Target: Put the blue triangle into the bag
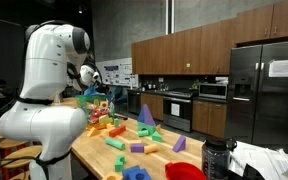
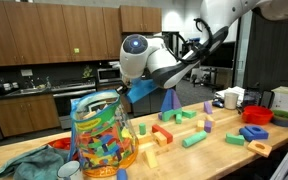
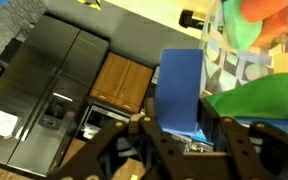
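Observation:
My gripper is shut on the blue triangle and holds it in the air, just above and beside the top of the bag. The bag is clear plastic, stands upright on the wooden table and is full of coloured blocks. In the wrist view the blue triangle sticks out between my two fingers, and the bag with its green and orange blocks lies close to the right. In an exterior view my gripper is partly hidden behind the arm, above the bag.
Several loose blocks lie on the wooden table. A dark blue pointed block stands behind them. A red bowl, a blue piece, a white mug and a teal cloth are on the table too.

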